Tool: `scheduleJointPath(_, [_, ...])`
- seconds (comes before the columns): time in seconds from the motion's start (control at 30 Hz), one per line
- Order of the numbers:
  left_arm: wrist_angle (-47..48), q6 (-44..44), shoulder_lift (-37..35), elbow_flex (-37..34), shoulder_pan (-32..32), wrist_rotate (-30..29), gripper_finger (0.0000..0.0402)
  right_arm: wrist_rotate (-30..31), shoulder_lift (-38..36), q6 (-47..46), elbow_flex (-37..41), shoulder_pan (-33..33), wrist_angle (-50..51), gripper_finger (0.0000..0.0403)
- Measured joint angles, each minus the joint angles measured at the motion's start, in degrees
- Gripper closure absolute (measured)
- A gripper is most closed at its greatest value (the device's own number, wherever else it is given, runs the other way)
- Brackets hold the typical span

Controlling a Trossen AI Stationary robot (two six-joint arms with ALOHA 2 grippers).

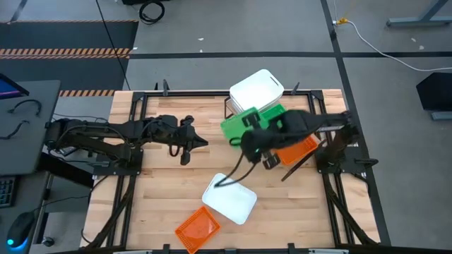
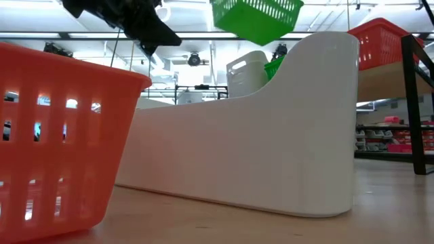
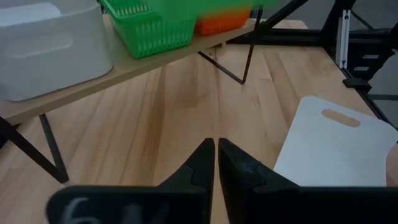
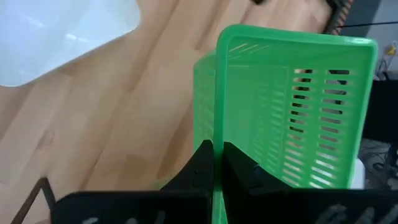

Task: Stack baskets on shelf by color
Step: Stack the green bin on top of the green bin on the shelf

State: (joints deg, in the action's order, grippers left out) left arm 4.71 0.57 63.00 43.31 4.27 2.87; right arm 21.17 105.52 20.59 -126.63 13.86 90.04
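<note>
green basket in the air, bound for the shelf

while the right pincer (image 4: 216, 163) grips the rim of a green basket (image 4: 292, 106) and holds it clear of the worktop (image 1: 162, 187), the step in hand looks like carrying that basket to the green pile on the shelf (image 3: 143, 62). in the high view the right arm reaches in over the shelf end, with the carried basket at about mid-shelf. on the shelf stand a white basket (image 1: 258, 90), a green one (image 3: 149, 28) and an orange one (image 1: 296, 150), in that order along the board. the left pincer (image 3: 216, 163) waits over the left half of the worktop, fingers pressed together on nothing.

the next move, as i judge it, calls for squaring the held basket over the green one on the shelf and lowering it so it nests inside, rather than catching a rim on the slanted board.

two baskets are still off the shelf: a white basket on the worktop (image 1: 230, 200) and an orange basket on the worktop (image 1: 197, 228) near the front edge.

how many baskets sit in each pile cannot be told, since the right arm covers much of the shelf from above, and the low view is blocked by the near baskets. the shelf's black frame (image 3: 53, 149) shows only in part.
</note>
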Motion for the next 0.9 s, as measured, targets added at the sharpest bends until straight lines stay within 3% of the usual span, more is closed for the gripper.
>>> scheduleJointPath(0.33, [0.8,0.1,0.0,0.0,0.0,0.0,0.0371,-3.6,-8.3,0.0,1.8,-2.1,-0.1,0.039])
scheduleJointPath(0.63, [0.8,-0.2,0.0,0.0,0.0,0.0,0.0381,-3.0,-19.4,-0.2,19.2,-4.5,0.0,0.039])
scheduleJointPath(0.9, [0.7,0.1,0.0,0.0,0.8,-0.5,0.0379,-2.8,-25.9,0.1,28.6,-4.7,0.0,0.039])
